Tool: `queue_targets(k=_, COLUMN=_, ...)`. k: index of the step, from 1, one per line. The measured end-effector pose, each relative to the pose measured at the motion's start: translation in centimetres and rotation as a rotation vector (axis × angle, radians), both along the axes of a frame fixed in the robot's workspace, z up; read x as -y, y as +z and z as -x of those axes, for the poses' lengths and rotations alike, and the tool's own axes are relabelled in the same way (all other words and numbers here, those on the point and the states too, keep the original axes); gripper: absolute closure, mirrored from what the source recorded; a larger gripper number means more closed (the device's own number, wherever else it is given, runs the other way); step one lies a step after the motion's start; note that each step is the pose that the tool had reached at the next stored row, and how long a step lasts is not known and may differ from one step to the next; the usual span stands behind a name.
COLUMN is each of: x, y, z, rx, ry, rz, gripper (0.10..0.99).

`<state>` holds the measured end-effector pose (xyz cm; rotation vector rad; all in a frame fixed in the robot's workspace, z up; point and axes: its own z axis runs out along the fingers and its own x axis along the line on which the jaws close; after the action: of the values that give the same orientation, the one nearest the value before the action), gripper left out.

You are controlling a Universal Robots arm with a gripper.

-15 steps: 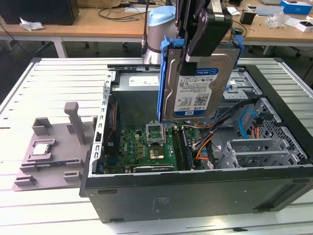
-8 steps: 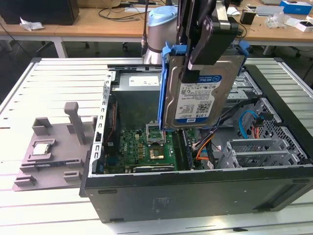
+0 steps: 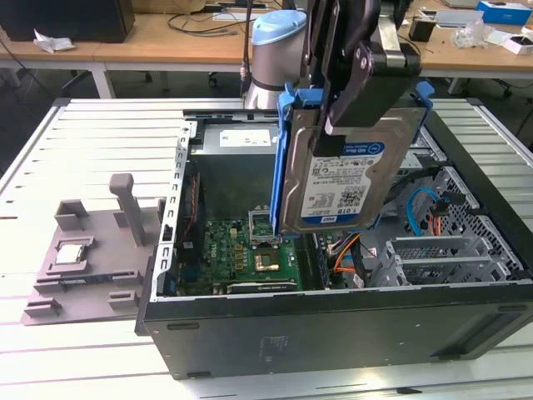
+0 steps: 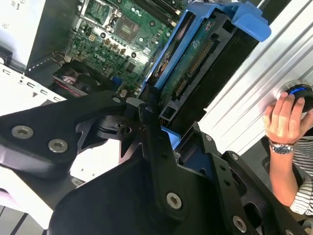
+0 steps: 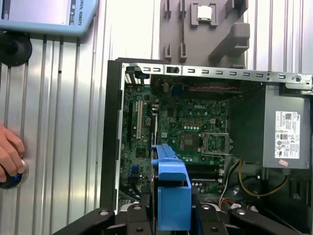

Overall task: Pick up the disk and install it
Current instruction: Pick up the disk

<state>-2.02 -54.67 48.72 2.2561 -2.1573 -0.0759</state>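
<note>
1. exterior view, main subject: the tool (image 3: 354,92) is clamped on the upper end of the disk (image 3: 337,179). the disk hangs upright in the air with its printed label toward the camera, and its blue bracket (image 3: 283,150) runs along both long edges. it sits above the open computer case (image 3: 333,333), over the motherboard (image 3: 250,250) and apart from it.
2. exterior view, surroundings: the case lies on its side on the ribbed metal surface (image 3: 50,150). at the exterior view's left, just beside the case, a grey fixture (image 3: 108,250) carries a small square processor chip (image 3: 71,254). the arm's base (image 3: 271,58) stands at the far side of the case.
3. second wrist view: the black fingers (image 4: 156,161) of the tool (image 4: 146,137) grip the disk (image 4: 195,63), seen edge-on with its circuit-board face and blue bracket (image 4: 244,22). the motherboard (image 4: 112,34) lies beyond it. a person's hand (image 4: 283,117) rests on a blue button (image 4: 299,92) on the surface (image 4: 244,112).
4. first wrist view: the blue bracket (image 5: 171,191) projects from between the fingers (image 5: 132,223), over the motherboard (image 5: 181,127). the power supply (image 5: 286,132) sits inside the case. the grey fixture (image 5: 215,34) with its chip (image 5: 204,12) lies outside the case wall. a hand (image 5: 9,154) is on the surface (image 5: 58,98).
</note>
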Motion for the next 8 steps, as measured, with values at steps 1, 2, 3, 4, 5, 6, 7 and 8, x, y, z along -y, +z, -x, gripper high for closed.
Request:
queue_targets(k=1, x=0.24, y=0.00, z=0.00, rx=0.0000, ry=0.000, rz=0.000, gripper=0.718)
queue_targets(k=2, x=0.49, y=-0.01, z=0.00, rx=0.0000, ry=0.000, rz=0.000, gripper=0.718)
queue_targets(k=3, x=0.77, y=-0.02, z=0.00, rx=0.0000, ry=0.000, rz=0.000, gripper=0.718)
queue_targets(k=4, x=0.97, y=-0.02, z=0.00, rx=0.0000, ry=0.000, rz=0.000, gripper=0.718)
queue_targets(k=5, x=1.19, y=-0.02, z=0.00, rx=0.0000, ry=0.000, rz=0.000, gripper=0.718)
queue_targets(k=6, x=1.40, y=-0.02, z=0.00, rx=0.0000, ry=0.000, rz=0.000, gripper=0.718)
queue_targets(k=7, x=1.57, y=-0.02, z=0.00, rx=0.0000, ry=0.000, rz=0.000, gripper=0.718)
queue_targets(k=8, x=1.75, y=-0.03, z=0.00, rx=0.0000, ry=0.000, rz=0.000, gripper=0.718)
